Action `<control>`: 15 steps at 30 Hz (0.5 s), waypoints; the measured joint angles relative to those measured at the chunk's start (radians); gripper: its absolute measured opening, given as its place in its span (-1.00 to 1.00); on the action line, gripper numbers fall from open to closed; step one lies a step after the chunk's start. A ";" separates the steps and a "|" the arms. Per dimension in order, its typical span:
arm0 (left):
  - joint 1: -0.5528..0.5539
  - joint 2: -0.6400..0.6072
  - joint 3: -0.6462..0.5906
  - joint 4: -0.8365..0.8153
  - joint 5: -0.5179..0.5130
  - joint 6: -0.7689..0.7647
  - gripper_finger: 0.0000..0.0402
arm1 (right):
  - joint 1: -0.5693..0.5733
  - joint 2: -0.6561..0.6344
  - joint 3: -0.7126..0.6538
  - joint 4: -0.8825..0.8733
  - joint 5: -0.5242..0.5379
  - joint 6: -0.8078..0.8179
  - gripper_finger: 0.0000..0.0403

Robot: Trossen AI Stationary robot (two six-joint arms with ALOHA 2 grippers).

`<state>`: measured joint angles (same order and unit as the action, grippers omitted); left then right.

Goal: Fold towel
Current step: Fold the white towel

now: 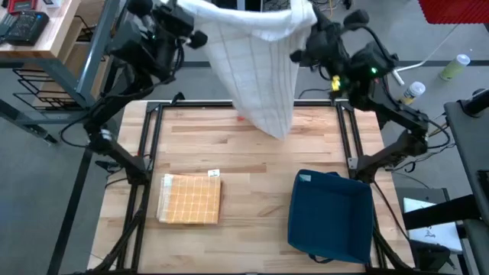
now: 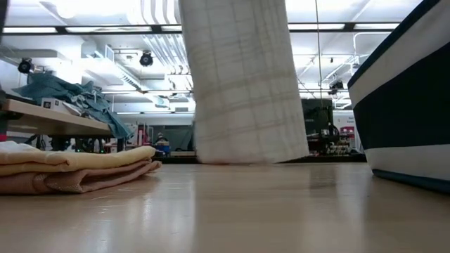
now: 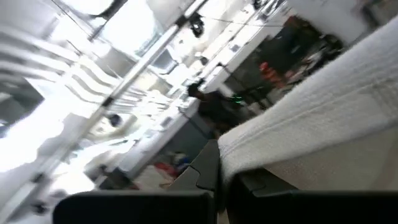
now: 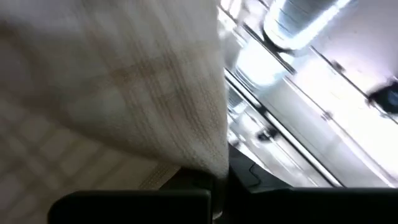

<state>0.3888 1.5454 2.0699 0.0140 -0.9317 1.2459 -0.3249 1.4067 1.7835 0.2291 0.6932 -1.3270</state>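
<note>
Two grippers: both raised high above the far edge of the table, each closed on one upper corner of the white towel [image 1: 256,69].
Left gripper [image 1: 200,37]: fingers clamped together on the towel's top edge at the picture's left in the high view; in its own wrist view the cloth's hem runs straight out from between the dark fingers [image 3: 205,177].
Right gripper [image 1: 299,53]: pinched tight on the opposite corner; its wrist view is mostly filled by the checked weave draping away from the fingertips.
Towel position: stretched between the two grippers along its top edge, the rest hanging down in a loose tapering drape over the far middle of the wooden table [image 1: 260,198].
Towel lower end: in the low view the cloth hangs as a broad vertical column, and its bottom edge sits at or just above the tabletop; whether it touches cannot be told.
Towel pattern: white with a faint grey grid.
Folded yellow towel [image 1: 189,198]: lies flat on the near left part of the table, well apart from the hanging cloth; the low view shows it as a stack of several layers.
Blue bin [image 1: 330,216]: sits on the near right part of the table, tilted slightly in the high view, with a small pale tag at its far corner.
Arms: both reach in from the table's left and right sides.
</note>
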 joint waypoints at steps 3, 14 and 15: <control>0.004 0.093 0.153 -0.002 -0.035 0.126 -1.00 | -0.018 0.081 0.120 -0.010 0.109 -0.054 -1.00; -0.048 0.105 0.172 -0.303 -0.285 0.168 -1.00 | 0.060 0.019 0.292 -1.158 0.217 0.708 -1.00; -0.062 0.090 0.161 -0.388 -0.298 0.114 -1.00 | 0.061 0.000 0.302 -1.290 0.153 0.841 -1.00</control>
<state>0.3264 1.6351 2.2309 -0.3741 -1.2295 1.3600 -0.2642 1.4067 2.0854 -1.0610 0.8458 -0.4857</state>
